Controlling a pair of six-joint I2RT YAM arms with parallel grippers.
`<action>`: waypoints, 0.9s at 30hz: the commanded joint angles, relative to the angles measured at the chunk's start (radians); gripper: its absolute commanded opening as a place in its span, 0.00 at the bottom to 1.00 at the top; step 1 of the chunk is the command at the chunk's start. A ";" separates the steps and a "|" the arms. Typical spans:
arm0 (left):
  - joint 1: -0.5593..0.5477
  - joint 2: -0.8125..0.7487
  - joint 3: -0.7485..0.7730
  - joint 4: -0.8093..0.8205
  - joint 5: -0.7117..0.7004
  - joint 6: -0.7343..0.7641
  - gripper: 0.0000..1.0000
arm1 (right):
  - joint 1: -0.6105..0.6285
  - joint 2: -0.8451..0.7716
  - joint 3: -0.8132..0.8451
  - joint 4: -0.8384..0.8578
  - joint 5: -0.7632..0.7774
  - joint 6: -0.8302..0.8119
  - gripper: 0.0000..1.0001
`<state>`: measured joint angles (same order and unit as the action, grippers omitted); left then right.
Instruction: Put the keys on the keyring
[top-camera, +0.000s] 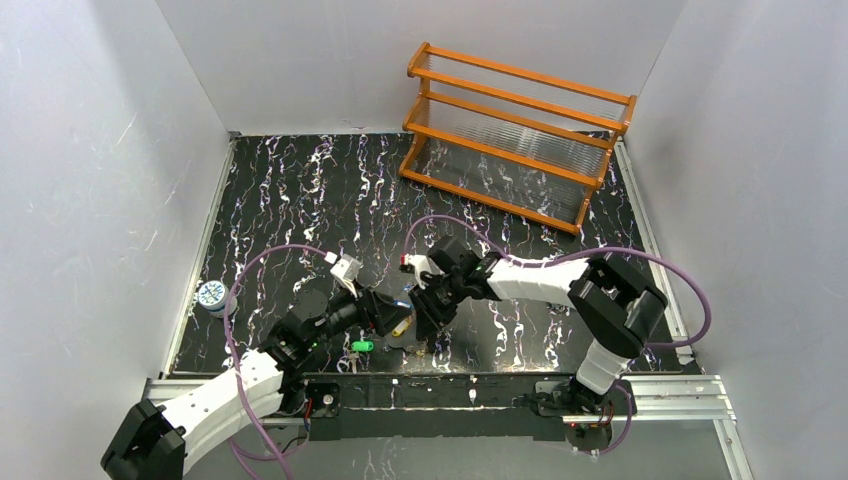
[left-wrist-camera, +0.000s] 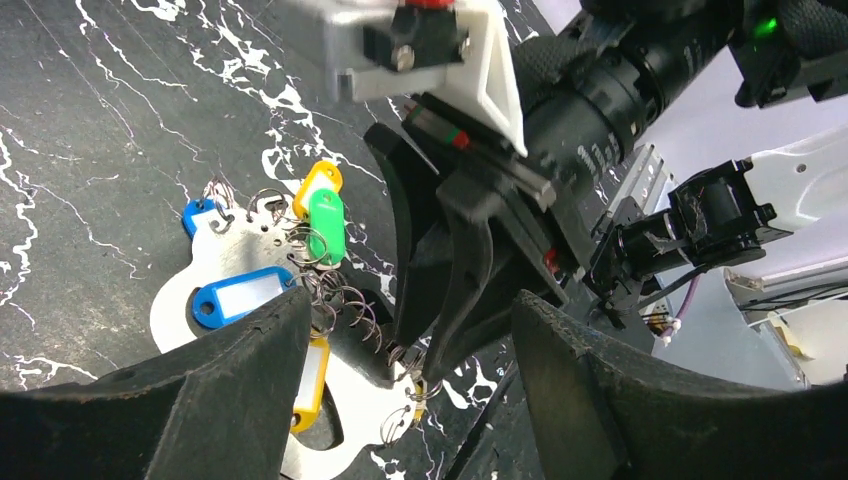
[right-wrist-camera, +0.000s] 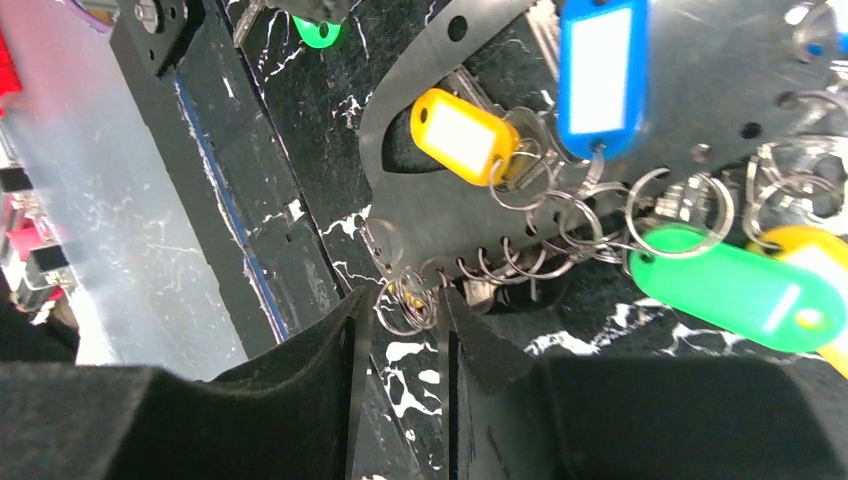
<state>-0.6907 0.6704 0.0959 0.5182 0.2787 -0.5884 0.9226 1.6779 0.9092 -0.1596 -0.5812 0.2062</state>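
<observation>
Several keys (left-wrist-camera: 326, 228) with yellow, green and blue heads are hanging along the keyring (left-wrist-camera: 228, 252), a flat holed plate lying on the desk (top-camera: 300, 200), partly hidden under both arms. The right claw (right-wrist-camera: 405, 300) is reaching, partly open, for the split rings (right-wrist-camera: 392, 322) at the plate's edge, with the key blades mostly covered. The left claw (left-wrist-camera: 410, 310) is gaping open over it.

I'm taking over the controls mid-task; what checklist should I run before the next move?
1. Left gripper open: ok.
2. Right gripper gripping a ring: not yet; its tips straddle rings at the keyring edge.
3. Blue key and green key ringed on: ok.
4. Loose green key attached: not ok, it lies apart on the table.
5. Clearance between grippers: cannot tell; they crowd together.
</observation>
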 joint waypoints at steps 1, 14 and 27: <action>0.002 -0.018 -0.017 0.022 0.016 -0.006 0.71 | 0.035 0.012 0.049 -0.026 0.093 -0.024 0.38; 0.002 -0.030 -0.004 -0.024 0.027 0.003 0.71 | 0.076 0.057 0.093 -0.066 0.147 -0.071 0.35; 0.002 -0.077 0.016 -0.129 0.020 0.038 0.71 | 0.092 0.025 0.080 -0.080 0.188 -0.105 0.32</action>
<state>-0.6907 0.6170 0.0891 0.4297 0.2905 -0.5743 1.0084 1.7229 0.9749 -0.2153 -0.4454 0.1280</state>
